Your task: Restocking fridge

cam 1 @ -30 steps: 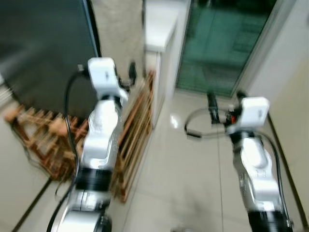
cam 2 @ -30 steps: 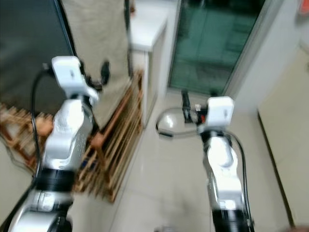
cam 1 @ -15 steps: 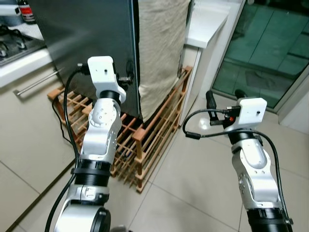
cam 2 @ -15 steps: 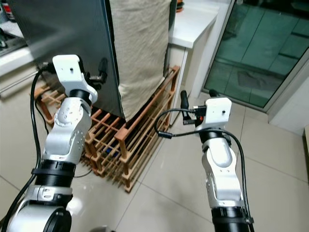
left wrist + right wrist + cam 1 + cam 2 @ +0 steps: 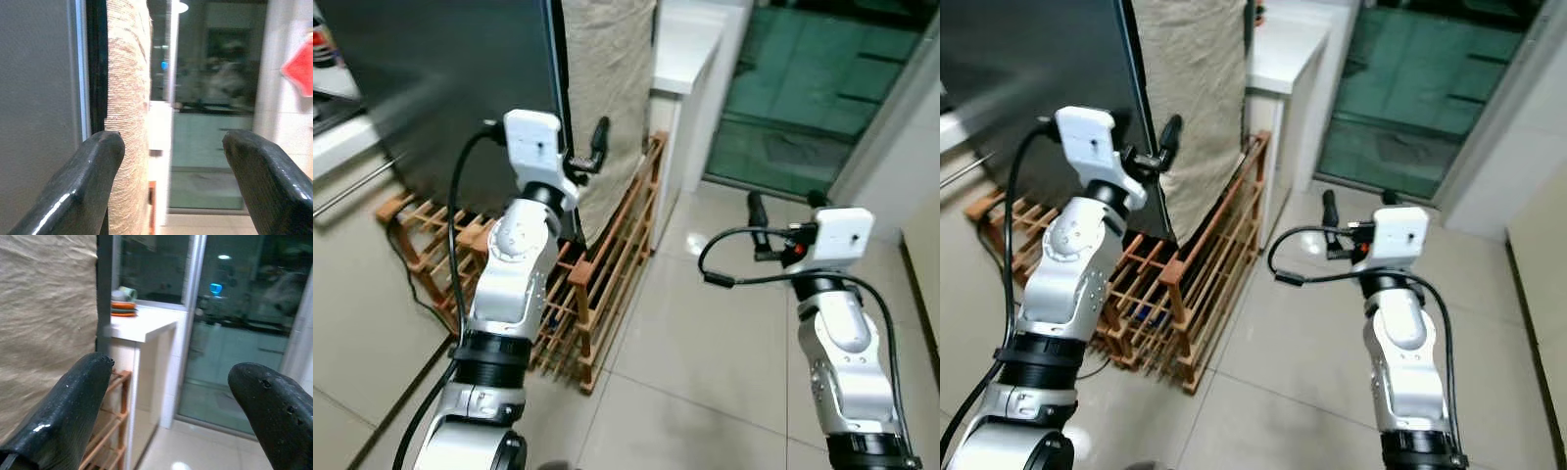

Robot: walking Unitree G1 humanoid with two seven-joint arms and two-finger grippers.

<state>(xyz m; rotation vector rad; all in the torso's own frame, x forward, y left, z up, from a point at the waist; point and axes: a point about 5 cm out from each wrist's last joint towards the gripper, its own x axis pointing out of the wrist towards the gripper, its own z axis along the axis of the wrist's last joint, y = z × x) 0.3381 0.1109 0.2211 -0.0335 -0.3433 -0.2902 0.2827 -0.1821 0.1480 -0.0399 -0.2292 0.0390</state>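
Ahead, in the upper left of the head views, a dark fridge [image 5: 431,88] is seen, its tall grey face reaching to the top edge. A beige cloth [image 5: 607,78] is hung down its side, just right of the fridge's black edge. Below both, a wooden rack [image 5: 607,255] of slats is spread over the tiled floor [image 5: 705,392], running from the left edge toward the centre.

The left tool [image 5: 592,157] is raised in the centre-left of the frame, level with the fridge's front edge and close to the cloth; whether it touches either cannot be told. Its fingers [image 5: 83,191] are seen spread wide in the left wrist view, with nothing between them, and the fridge's grey face, the black edge and the cloth [image 5: 128,122] lie beyond.

The right tool [image 5: 783,211] is held in the centre-right of the frame over bare floor, well apart from the fridge. Its fingers [image 5: 63,416] are likewise spread apart and empty in the right wrist view. Past them a white bench [image 5: 142,328] is seen beside the cloth, carrying a small stack of dishes [image 5: 123,303], orange and green. The same bench [image 5: 690,49] appears at the top centre of the head views, just right of the cloth. A glass door [image 5: 803,88] with a greenish surface behind it is seen in the upper right.

A black cable [image 5: 734,279] is looped out from the right wrist.
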